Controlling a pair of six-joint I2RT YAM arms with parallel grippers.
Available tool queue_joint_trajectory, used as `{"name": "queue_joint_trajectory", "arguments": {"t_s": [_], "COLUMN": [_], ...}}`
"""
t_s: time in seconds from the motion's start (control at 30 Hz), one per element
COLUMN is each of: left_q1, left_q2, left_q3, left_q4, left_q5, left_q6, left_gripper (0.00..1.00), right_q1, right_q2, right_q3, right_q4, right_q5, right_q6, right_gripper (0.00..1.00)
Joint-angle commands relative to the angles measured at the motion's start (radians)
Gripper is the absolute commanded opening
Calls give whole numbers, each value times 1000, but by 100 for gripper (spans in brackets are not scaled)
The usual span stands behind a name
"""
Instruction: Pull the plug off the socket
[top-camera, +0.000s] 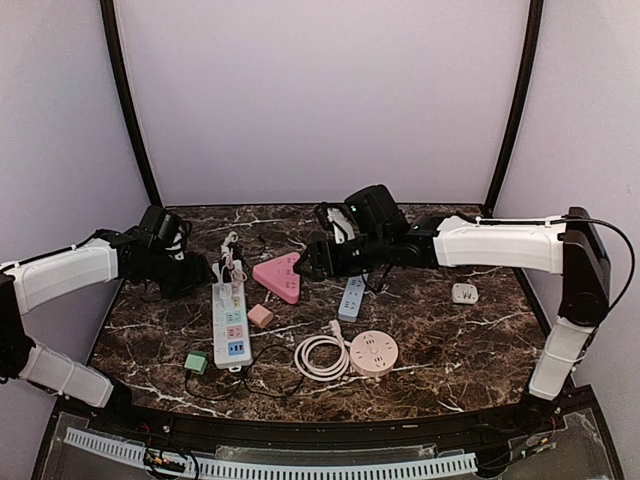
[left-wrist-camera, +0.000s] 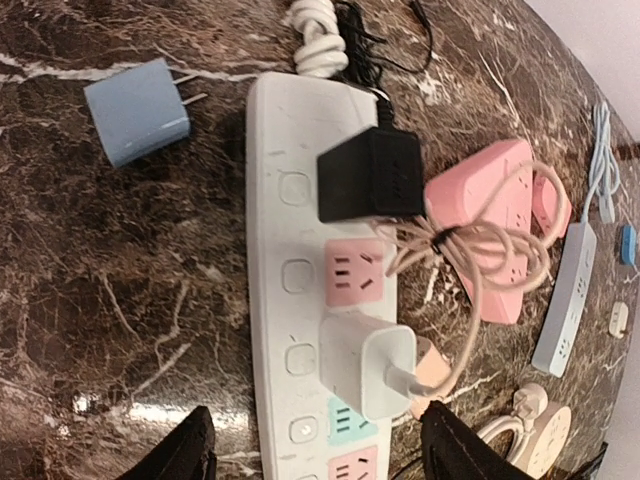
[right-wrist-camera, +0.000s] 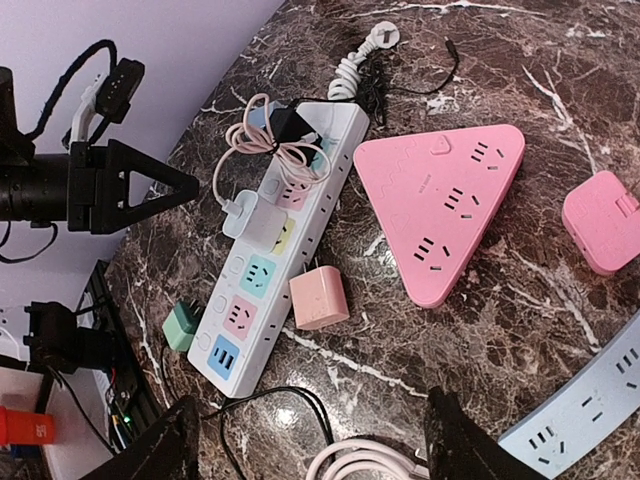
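A long white power strip (top-camera: 232, 322) with coloured sockets lies left of centre. In the left wrist view a white charger plug (left-wrist-camera: 368, 365) with a bundled pale cable and a black adapter (left-wrist-camera: 370, 175) sit plugged into the strip (left-wrist-camera: 275, 240). My left gripper (left-wrist-camera: 320, 452) is open, its fingers both left of the strip just short of the white charger, and holds nothing. It shows at the strip's far left end (top-camera: 195, 275). My right gripper (right-wrist-camera: 310, 450) is open and empty above the table near the pink triangular strip (right-wrist-camera: 450, 205). In this view the white charger (right-wrist-camera: 255, 222) is also visible.
A loose blue charger (left-wrist-camera: 138, 110) lies left of the strip. A pink cube charger (right-wrist-camera: 320, 297) and a green charger (right-wrist-camera: 181, 326) lie beside it. A coiled white cable (top-camera: 322, 357), a round pink socket (top-camera: 374, 353), a blue-grey strip (top-camera: 352, 296) and a small white adapter (top-camera: 464, 293) lie to the right.
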Motion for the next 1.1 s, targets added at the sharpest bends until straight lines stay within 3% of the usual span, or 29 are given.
{"name": "queue_joint_trajectory", "arguments": {"t_s": [0.0,0.17,0.43,0.93,1.07], "left_q1": [-97,-194,-212,-227,-232], "left_q2": [21,141,315,450,457], "left_q3": [68,180,312,404,407], "left_q4": [-107,-191,-262,-312,-317], "left_q5": [-118,-211,-295,-251,-241], "left_q6": [3,-4,-2,30,29], "left_gripper": [69,69,65,42,31], "right_q1": [-6,-7,-8,-8,-7], "right_q2": [18,27,48,217,293], "right_q3": [27,23,26,123,182], "right_q4": [52,61,66,135,155], "right_q5": [-13,-9,-6,-136,-193], "right_q6": [6,13,28,84,128], "right_gripper": [77,80,80,72,67]}}
